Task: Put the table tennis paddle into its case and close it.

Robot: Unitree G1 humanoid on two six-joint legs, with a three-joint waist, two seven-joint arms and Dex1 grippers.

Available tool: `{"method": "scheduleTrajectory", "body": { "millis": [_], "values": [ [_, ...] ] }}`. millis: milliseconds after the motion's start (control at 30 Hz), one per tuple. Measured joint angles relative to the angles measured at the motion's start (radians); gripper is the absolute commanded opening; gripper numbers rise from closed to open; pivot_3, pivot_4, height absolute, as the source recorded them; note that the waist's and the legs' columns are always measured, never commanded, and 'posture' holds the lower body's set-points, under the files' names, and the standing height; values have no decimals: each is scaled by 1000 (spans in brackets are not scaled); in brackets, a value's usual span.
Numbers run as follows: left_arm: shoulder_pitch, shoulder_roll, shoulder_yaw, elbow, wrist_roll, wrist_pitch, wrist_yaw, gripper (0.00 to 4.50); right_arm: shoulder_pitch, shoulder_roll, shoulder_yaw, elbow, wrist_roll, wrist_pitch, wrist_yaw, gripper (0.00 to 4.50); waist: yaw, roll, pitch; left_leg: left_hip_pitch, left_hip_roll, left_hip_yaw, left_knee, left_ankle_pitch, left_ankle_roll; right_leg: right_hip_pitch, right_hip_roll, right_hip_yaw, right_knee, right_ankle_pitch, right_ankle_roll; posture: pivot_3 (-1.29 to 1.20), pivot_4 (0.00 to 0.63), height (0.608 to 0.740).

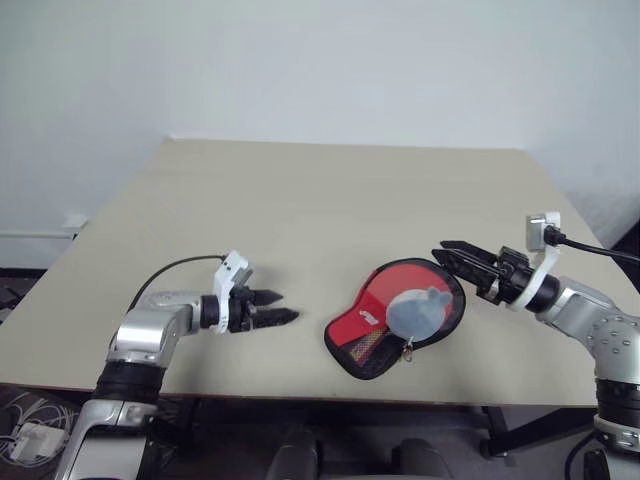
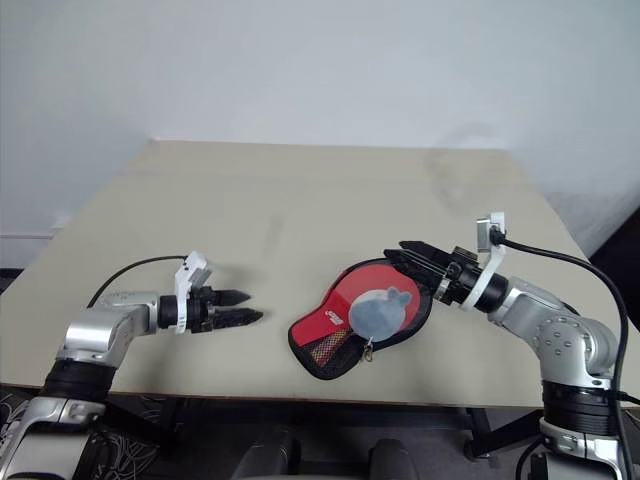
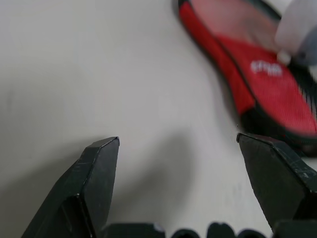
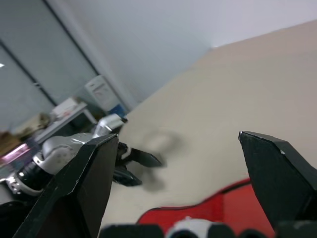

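Beige table (image 1: 300,220) is backed by a pale wall. Near its front edge the case (image 1: 395,318) is laid flat (red panel up). Left gripper (image 1: 272,308) is held open and empty left of the case; right gripper (image 1: 455,255) is spread empty by its right rim.

left gripper (image 1: 278,308) fingers spread, empty; right gripper (image 1: 452,253) fingers spread, empty.

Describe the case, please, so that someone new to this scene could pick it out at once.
On the beige table, look near its front edge, between the two grippers. The case lies flat there, closer to the right gripper: a paddle-shaped red pouch with black trim, a white logo and a grey-blue round charm on top.
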Motion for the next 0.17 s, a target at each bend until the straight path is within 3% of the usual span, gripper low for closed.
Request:
{"method": "scheduleTrajectory", "body": {
  "millis": [167],
  "values": [
    [100,-3,42,-99,-24,-2,79,4071,-40,15,21,87,-44,-16,8,4208,0,1,-1,0,1,2,-2,0,0,-2,0,0,0,0,-1,0,0,740]
  ]
}}
